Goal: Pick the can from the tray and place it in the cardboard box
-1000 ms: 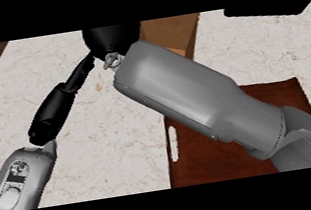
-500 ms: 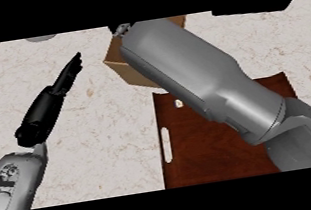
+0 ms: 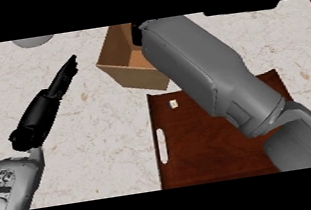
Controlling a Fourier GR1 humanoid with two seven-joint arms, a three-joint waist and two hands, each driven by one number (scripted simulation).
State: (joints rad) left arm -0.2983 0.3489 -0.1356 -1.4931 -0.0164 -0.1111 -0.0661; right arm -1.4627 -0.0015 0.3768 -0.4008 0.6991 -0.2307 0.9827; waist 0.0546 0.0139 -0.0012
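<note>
Right robot hand (image 3: pixel 135 35): at cardboard box (image 3: pixel 129 68) opening, mostly hidden by its forearm (its grasp cannot be told)
Left robot hand (image 3: pixel 48 105): fingers straight, over desk (image 3: pixel 103 135)
Can: hidden, so its place cannot be told

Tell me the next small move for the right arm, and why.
Probably ease the right robot hand down into the box, then release. The right forearm lies across the tray with the hand over the box's opening, and no can shows on the tray; the hand's hold is hidden.
</note>
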